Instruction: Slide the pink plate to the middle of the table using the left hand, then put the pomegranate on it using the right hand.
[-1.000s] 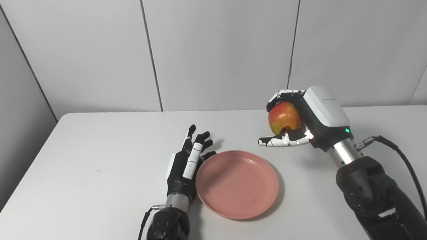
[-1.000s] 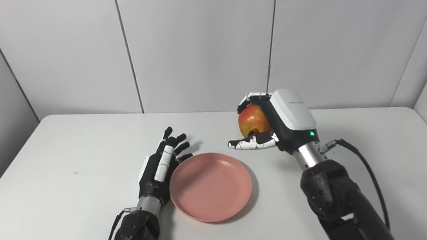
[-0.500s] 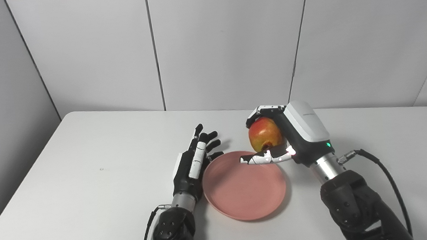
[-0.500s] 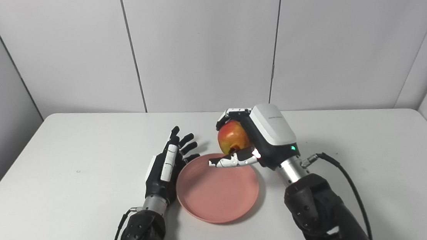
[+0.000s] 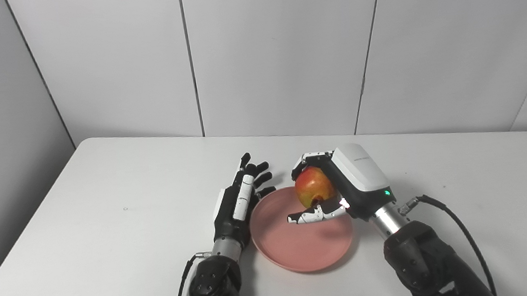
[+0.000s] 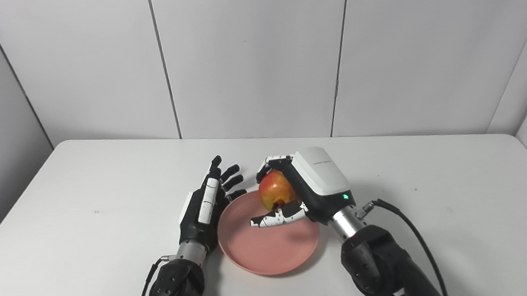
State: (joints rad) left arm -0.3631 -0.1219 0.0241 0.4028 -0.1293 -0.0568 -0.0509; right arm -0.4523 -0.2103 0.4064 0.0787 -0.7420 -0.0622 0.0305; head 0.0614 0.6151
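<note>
1. Since a second ago, carried leftward and lower: right robot hand (image 5: 338,186), from beyond the 2 o'clock edge of the pink plate (image 5: 301,249) to a spot over the plate's far half.
2. Clamped on the pomegranate (image 5: 314,189), that right robot hand, fingers curled over the fruit's top and thumb stretched out beneath it toward 9 o'clock.
3. Red and yellow, round, held clear above the plate's surface near its 12 o'clock rim; not resting on it.
4. Lying flat on the white desk (image 5: 108,228), pink plate roughly at the desk's middle, bare apart from the shadow under the fruit.
5. Unmoved across the frames: left robot hand (image 5: 239,202), set at the plate's 9 to 10 o'clock edge, fingers spread apart and pointing toward 1 o'clock, holding nothing.
6. Just beside the rim, the palm edge of that left robot hand; actual contact cannot be told from either eye view.
7. Lit green on the black part just below the white back shell of the right robot hand, a small lamp near the wrist.
8. Looping from the right wrist toward 4 o'clock, a black cable (image 5: 456,226) above the desk.
</note>
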